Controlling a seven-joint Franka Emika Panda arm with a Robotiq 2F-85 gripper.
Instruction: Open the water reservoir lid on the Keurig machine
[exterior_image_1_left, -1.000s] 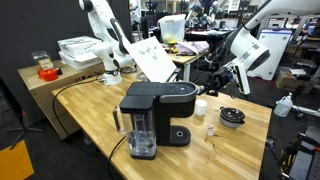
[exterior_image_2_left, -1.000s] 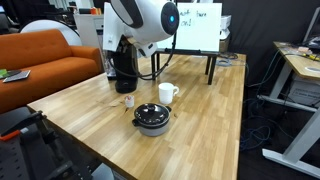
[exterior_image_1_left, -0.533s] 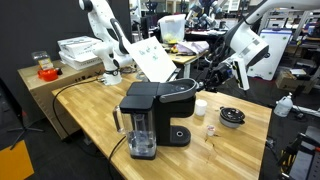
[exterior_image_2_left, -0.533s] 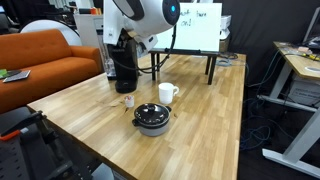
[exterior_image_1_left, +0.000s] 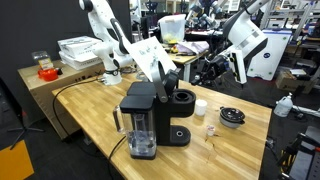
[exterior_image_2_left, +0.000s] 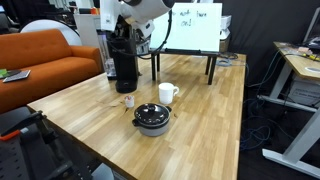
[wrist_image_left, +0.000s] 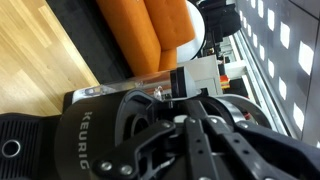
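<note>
The black Keurig machine (exterior_image_1_left: 150, 118) stands on the wooden table, its clear water tank (exterior_image_1_left: 140, 142) on the near side. It also shows in an exterior view (exterior_image_2_left: 125, 68) and in the wrist view (wrist_image_left: 70, 140), with its logo. Its top lid (exterior_image_1_left: 166, 80) is tilted up and the round chamber (exterior_image_1_left: 184, 99) lies open. My gripper (exterior_image_1_left: 180, 70) is at the raised lid, with a gap between them. It is also in an exterior view (exterior_image_2_left: 137, 40) and fills the wrist view (wrist_image_left: 190, 130). The fingertips are hidden among black parts.
A white cup (exterior_image_1_left: 201, 107) (exterior_image_2_left: 167, 93), a round black dish (exterior_image_1_left: 232, 117) (exterior_image_2_left: 152, 117) and a small object (exterior_image_1_left: 211, 131) stand beside the machine. A white board (exterior_image_2_left: 197, 27) is behind it, an orange sofa (exterior_image_2_left: 45, 60) beyond the table. Another white arm (exterior_image_1_left: 105, 30) stands at the back.
The arm has risen and swung toward the machine. The Keurig's top lid has gone from flat to tilted up, exposing the round chamber.
</note>
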